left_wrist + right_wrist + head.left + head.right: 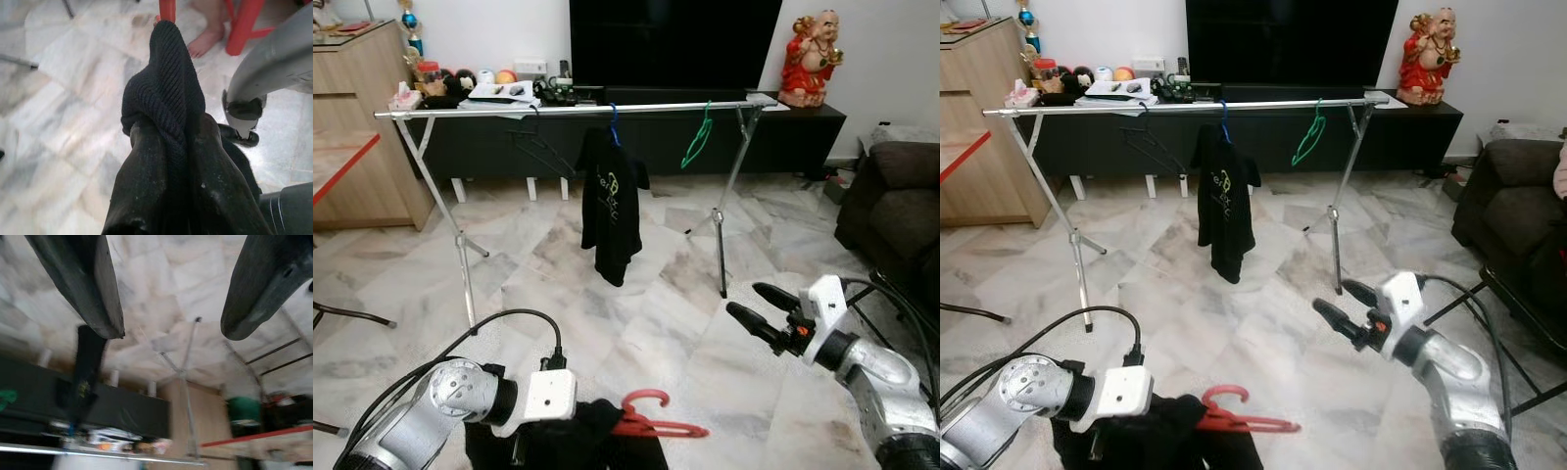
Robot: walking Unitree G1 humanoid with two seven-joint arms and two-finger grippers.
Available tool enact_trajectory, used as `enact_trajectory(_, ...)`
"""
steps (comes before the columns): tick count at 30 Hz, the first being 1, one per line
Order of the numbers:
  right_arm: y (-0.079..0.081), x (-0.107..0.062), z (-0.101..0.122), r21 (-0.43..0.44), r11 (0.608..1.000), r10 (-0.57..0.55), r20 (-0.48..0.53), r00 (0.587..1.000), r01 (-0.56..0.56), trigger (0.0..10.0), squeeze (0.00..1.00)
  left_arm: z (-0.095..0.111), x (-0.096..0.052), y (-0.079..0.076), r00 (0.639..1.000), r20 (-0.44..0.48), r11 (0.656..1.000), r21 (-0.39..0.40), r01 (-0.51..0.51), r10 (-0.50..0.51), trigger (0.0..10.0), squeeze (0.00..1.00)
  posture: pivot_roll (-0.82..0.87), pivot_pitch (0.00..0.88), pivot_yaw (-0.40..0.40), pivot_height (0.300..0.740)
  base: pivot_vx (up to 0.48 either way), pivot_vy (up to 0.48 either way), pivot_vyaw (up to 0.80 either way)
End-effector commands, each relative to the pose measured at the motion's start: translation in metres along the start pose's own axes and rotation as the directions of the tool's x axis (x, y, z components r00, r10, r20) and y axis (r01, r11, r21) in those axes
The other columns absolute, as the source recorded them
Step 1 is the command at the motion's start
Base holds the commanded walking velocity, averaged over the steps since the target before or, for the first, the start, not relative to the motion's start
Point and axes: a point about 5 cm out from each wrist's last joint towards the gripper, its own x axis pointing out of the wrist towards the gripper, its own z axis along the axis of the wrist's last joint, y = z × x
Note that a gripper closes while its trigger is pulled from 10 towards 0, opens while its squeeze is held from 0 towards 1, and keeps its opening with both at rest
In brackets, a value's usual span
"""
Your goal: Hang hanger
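Observation:
A silver clothes rail [578,109] stands across the room in front of me. On it hang a black shirt on a blue hanger [610,206], an empty green hanger [697,142] and an empty black hanger [538,145]. Low at the front, my left gripper [171,125] is shut on a black garment [592,431] that sits on a red hanger [646,401]; its fingers pinch the ribbed cloth. My right gripper [744,300] is raised to the right, open and holding nothing, pointing toward the rail.
Behind the rail are a black TV console [803,122] with a TV [675,44] and a red statue [810,59]. A wooden cabinet [357,127] stands left and a dark sofa [896,206] right. A person's bare foot [208,39] and red stool legs [243,24] are close to my left arm.

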Motion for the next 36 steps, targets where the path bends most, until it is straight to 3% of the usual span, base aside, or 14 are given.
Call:
enact_trajectory(1, 0.013, 0.007, -0.001, -0.041, 0.99, 0.136, -0.056, 0.989, -0.138, 10.0, 0.0, 0.004, 0.002, 0.009, 0.999, -0.025, 1.0, -0.001, -0.027, 0.027, 10.0, 0.0, -0.02, 0.0, -0.032, 0.74, 0.0, 0.0, 0.0)
enact_trajectory(5, 0.03, 0.014, -0.005, -0.094, 0.935, 0.323, -0.18, 0.929, -0.343, 10.0, 0.0, 0.002, 0.007, 0.018, 0.997, -0.074, 1.0, 0.007, -0.028, 0.028, 10.0, 0.0, -0.02, 0.0, -0.027, 0.74, 0.0, 0.0, 0.0)
enact_trajectory(6, 0.033, 0.016, -0.004, -0.097, 0.907, 0.382, -0.218, 0.898, -0.41, 10.0, 0.0, 0.005, 0.009, 0.02, 0.997, -0.075, 1.0, 0.02, 0.001, 0.001, 10.0, 0.0, -0.02, 0.0, -0.023, 0.74, 0.0, 0.0, 0.0)
enact_trajectory(7, 0.033, 0.016, -0.004, -0.097, 0.907, 0.382, -0.218, 0.898, -0.41, 10.0, 0.0, 0.005, 0.009, 0.02, 0.997, -0.075, 1.0, 0.02, 0.001, 0.001, 10.0, 0.0, -0.02, 0.0, -0.023, 0.74, 0.0, 0.0, 0.0)
enact_trajectory(8, 0.036, 0.017, -0.001, -0.112, 0.872, 0.438, -0.259, 0.861, -0.477, 10.0, 0.0, 0.012, 0.013, 0.021, 0.999, -0.021, 0.999, -0.007, 0.032, -0.033, 10.0, 0.0, -0.02, 0.0, -0.017, 0.74, 0.0, 0.0, 0.0)
enact_trajectory(11, 0.039, 0.02, 0.007, -0.118, 0.831, 0.499, -0.278, 0.821, -0.544, 10.0, 0.0, 0.031, 0.022, 0.024, 0.979, 0.204, 0.975, -0.213, 0.067, -0.023, 10.0, 0.0, -0.02, 0.0, -0.013, 0.74, 0.0, 0.0, 0.0)
enact_trajectory(14, 0.039, 0.021, 0.011, -0.13, 0.807, 0.523, -0.299, 0.798, -0.577, 10.0, 0.0, 0.028, 0.029, 0.014, 0.979, 0.19, 0.974, -0.201, 0.107, -0.068, 10.0, 0.0, -0.03, 0.0, -0.006, 0.74, 0.0, 0.0, 0.0)
enact_trajectory(15, 0.04, 0.02, 0.012, -0.126, 0.784, 0.549, -0.315, 0.774, -0.608, 10.0, 0.0, 0.026, 0.034, 0.009, 0.979, 0.182, 0.971, -0.202, 0.125, -0.088, 10.0, 0.0, -0.03, 0.0, -0.005, 0.74, 0.0, 0.0, 0.0)
enact_trajectory(23, 0.044, 0.01, 0.005, -0.058, 0.724, 0.625, -0.363, 0.69, -0.687, 10.0, 0.0, 0.026, 0.037, 0.007, 0.979, 0.17, 0.97, -0.198, 0.144, -0.11, 10.0, 0.0, -0.03, 0.0, -0.001, 0.74, 0.0, 0.0, 0.0)
enact_trajectory(29, 0.04, -0.003, -0.005, 0.028, 0.717, 0.652, -0.376, 0.658, -0.696, 10.0, 0.0, 0.019, 0.034, 0.009, 0.986, 0.124, 0.97, -0.199, 0.138, -0.115, 10.0, 0.0, -0.03, 0.0, 0.005, 0.74, 0.0, 0.0, 0.0)
enact_trajectory(30, 0.038, -0.012, -0.016, 0.059, 0.716, 0.645, -0.434, 0.629, -0.695, 10.0, 0.0, 0.017, 0.031, 0.01, 0.987, 0.119, 0.97, -0.206, 0.129, -0.106, 10.0, 0.0, -0.03, 0.004, 0.007, 0.74, 0.0, 0.0, 0.0)
enact_trajectory(32, 0.035, -0.02, -0.025, 0.066, 0.723, 0.624, -0.488, 0.61, -0.687, 10.0, 0.0, 0.015, 0.029, 0.011, 0.989, 0.112, 0.97, -0.211, 0.121, -0.099, 10.0, 0.0, -0.03, 0.004, 0.007, 0.74, 0.0, 0.0, 0.0)
enact_trajectory(36, 0.029, -0.02, -0.035, 0.058, 0.8, 0.544, -0.488, 0.682, -0.597, 10.0, 0.0, 0.013, 0.023, 0.015, 0.991, 0.105, 0.969, -0.224, 0.106, -0.084, 10.0, 0.0, -0.02, 0.004, 0.012, 0.74, 0.0, 0.0, 0.0)
